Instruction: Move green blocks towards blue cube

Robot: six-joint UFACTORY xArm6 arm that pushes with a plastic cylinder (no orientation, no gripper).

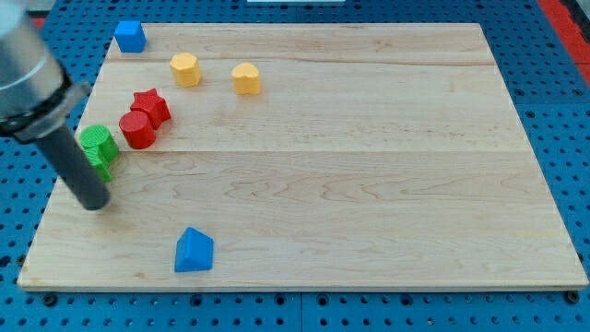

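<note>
Green blocks (98, 149) sit at the frame's left edge, mid-height, two of them stacked close so their shapes blur together; my tip (95, 202) rests just below them, touching or nearly so. There are no jaws on this rod, so nothing is grasped or released.

The blue cube (130, 36) stands at the upper left corner of the desk (369, 184). The likely trouble: the red cylinder (137, 130) and red star (151, 107) lie just right of the greens, so a push upward may drag them along, or the greens may split and slip off the near left edge.

Count: two green, two red, two yellow (185, 69) (246, 78), two blue, the second a wedge-like one (194, 250) at lower centre-left.
</note>
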